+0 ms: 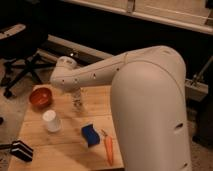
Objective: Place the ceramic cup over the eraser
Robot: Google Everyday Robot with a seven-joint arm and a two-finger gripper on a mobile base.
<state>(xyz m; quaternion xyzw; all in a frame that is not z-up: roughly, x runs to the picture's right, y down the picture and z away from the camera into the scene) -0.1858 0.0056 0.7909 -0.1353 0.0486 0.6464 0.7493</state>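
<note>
Item 1. Ceramic cup point(51, 121): white and standing upright on the wooden bench point(65, 147), left of centre. It is sitting uncovered, and nothing is touching it.

Item 2. Eraser point(21, 150): a black block with pale edges, lying at the bench's near left edge. It is resting well apart from the cup, nearer to the camera and further left.

Item 3. Claw point(77, 99): hanging downward from the wrist over the far middle of the bench. Its fingers are standing apart and are not gripping anything. It is hovering beyond the cup and to the cup's right, clear of it.

Item 4. Arm point(150, 95): a bulky white arm filling the right of the view and reaching leftward across the bench.

Item 5. Orange-red bowl point(41, 97): sitting at the far left corner, beyond the cup.

Item 6. Blue block point(90, 135): lying near the middle front, right of the cup.

Item 7. Carrot point(109, 149): lying just beside the blue block, on its right, with its tip pointing toward the near edge.

Item 8. Office chair point(20, 57): standing on the floor beyond the bench, at upper left.
</note>
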